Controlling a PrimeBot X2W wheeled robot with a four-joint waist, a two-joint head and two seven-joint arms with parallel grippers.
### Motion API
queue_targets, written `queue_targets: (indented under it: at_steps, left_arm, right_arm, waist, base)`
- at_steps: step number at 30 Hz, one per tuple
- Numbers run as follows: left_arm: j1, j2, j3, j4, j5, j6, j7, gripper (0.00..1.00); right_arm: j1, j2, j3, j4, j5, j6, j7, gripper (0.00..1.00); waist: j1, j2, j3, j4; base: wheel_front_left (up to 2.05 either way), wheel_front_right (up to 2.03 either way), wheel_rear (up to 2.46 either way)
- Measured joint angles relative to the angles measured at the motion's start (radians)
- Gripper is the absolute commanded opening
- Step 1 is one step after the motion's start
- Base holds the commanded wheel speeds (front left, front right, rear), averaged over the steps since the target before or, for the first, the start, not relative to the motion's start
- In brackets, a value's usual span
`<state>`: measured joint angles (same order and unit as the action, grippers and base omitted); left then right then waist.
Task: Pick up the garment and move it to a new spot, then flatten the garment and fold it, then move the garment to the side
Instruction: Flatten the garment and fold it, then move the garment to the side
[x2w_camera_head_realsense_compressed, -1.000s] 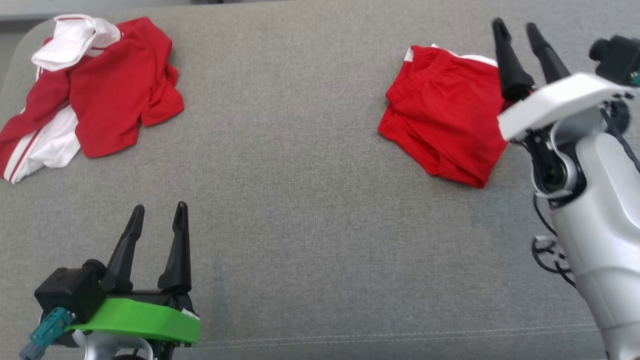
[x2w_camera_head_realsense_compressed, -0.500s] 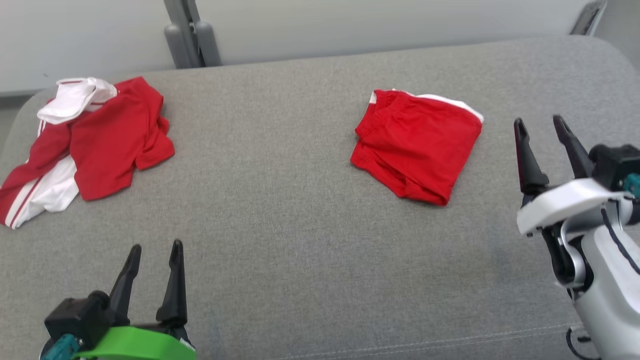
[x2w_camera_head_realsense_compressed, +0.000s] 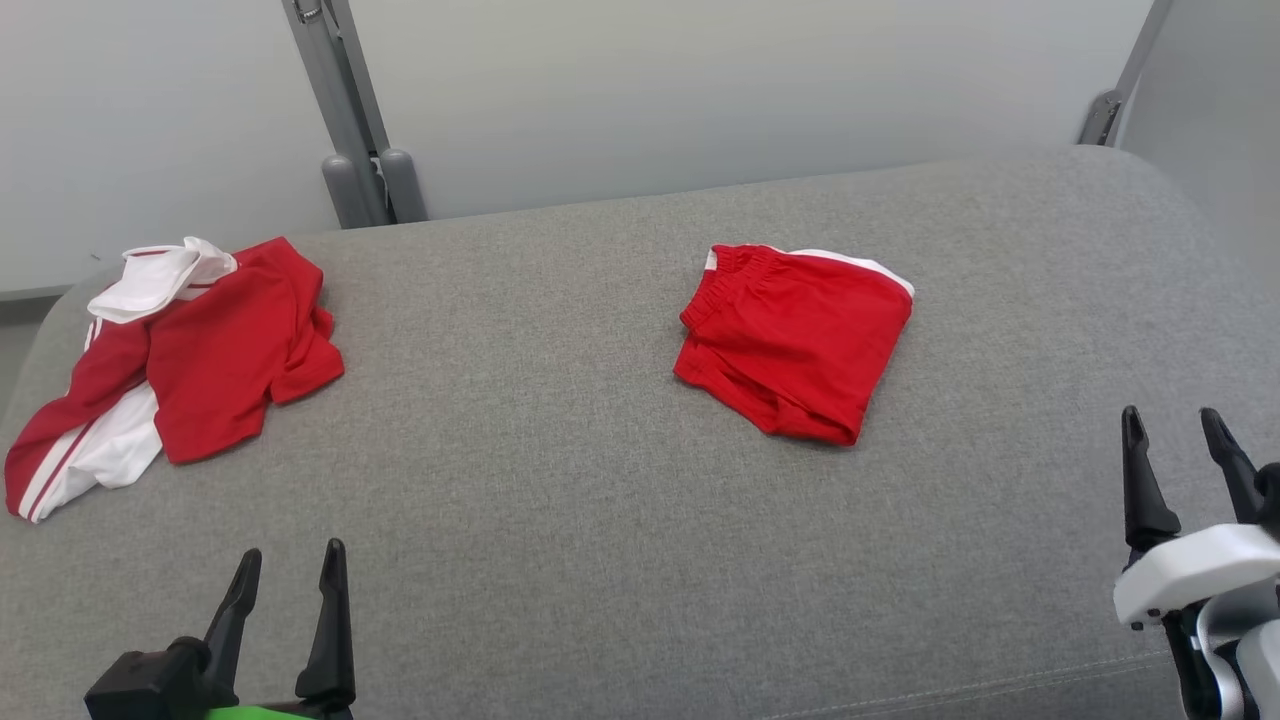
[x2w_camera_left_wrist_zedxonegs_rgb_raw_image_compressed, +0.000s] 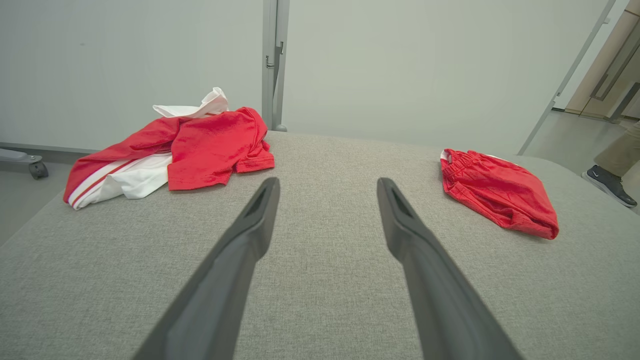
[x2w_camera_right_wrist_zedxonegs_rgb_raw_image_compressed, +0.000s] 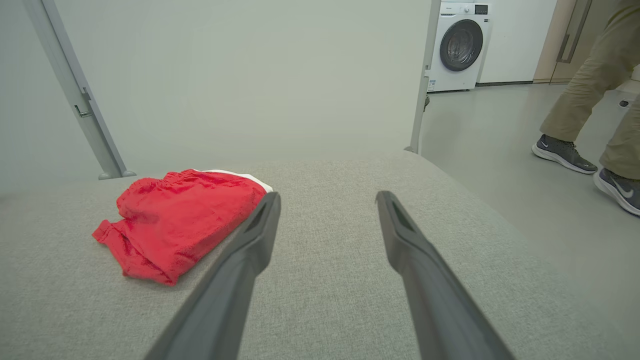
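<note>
- Starting at the far left of the desk (x2w_camera_head_realsense_compressed: 560, 480), which has a grey fabric top: there's a crumpled pile of red and white clothes (x2w_camera_head_realsense_compressed: 170, 370) near the back corner. A white collar-ish bit sits on top and a white-striped part hangs toward the left edge.
- The left claw (x2w_camera_head_realsense_compressed: 291, 550) is at the front left, low over bare fabric. Its fingers are spread wide with nothing between them, and it's well apart from the pile.
- Behind the desk, a grey metal post (x2w_camera_head_realsense_compressed: 345, 120) stands against a pale wall panel (x2w_camera_head_realsense_compressed: 700, 90), just right of the pile.
- The red shorts (x2w_camera_head_realsense_compressed: 795, 340) are right of centre. They're folded into a compact bundle lying flat on the desk, waistband toward the back, with a strip of white along the back edge. Neither claw is touching them.
- The right claw (x2w_camera_head_realsense_compressed: 1170, 414) is at the front right, also released and holding nothing. It's near the shorts but clear of them, with the shorts ahead and to its left.
- Off the right end of the desk, the right wrist view shows a person's legs in tan trousers and grey trainers (x2w_camera_right_wrist_zedxonegs_rgb_raw_image_compressed: 562, 152) on the floor, with a white washing machine (x2w_camera_right_wrist_zedxonegs_rgb_raw_image_compressed: 457, 47) further back.
</note>
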<state>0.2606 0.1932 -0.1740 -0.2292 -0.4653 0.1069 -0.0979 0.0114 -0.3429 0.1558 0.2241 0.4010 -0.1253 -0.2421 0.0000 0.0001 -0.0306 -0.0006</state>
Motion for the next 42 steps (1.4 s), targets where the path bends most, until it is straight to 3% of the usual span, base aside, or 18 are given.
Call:
queue_targets:
  at_steps: [14,20,27,34,42]
  left_arm:
    - [0.028,0.01,0.006,-0.011,0.004,0.0,-0.008,1.0]
    - [0.034,0.008,0.007,-0.034,0.004,0.0,-0.008,1.0]
    - [0.035,0.006,-0.011,-0.068,0.004,0.0,0.002,1.0]
    - [0.004,0.005,-0.022,-0.078,0.004,0.0,0.002,1.0]
    - [-0.031,-0.002,-0.024,-0.077,0.004,0.0,0.002,1.0]
  right_arm:
    - [0.106,0.061,-0.099,-0.048,-0.058,0.0,-0.004,1.0]
    - [0.105,0.229,-0.157,-0.082,0.172,0.0,0.0,1.0]
    - [0.013,0.321,-0.184,-0.074,0.361,-0.001,0.128,1.0]
    - [-0.129,0.293,-0.218,-0.018,0.42,-0.001,0.274,1.0]
    - [-0.28,0.28,-0.194,0.075,0.347,-0.001,0.391,1.0]
  waist:
    - [0.0,0.0,-0.01,0.005]
    - [0.0,0.0,0.014,0.014]
    - [0.0,0.0,0.067,0.026]
    - [0.0,0.0,0.131,0.05]
    - [0.0,0.0,0.194,0.084]
  base:
    - [0.0,0.0,0.0]
    - [0.0,0.0,0.0]
    - [0.0,0.0,0.0]
    - [0.0,0.0,0.0]
    - [0.0,0.0,0.0]
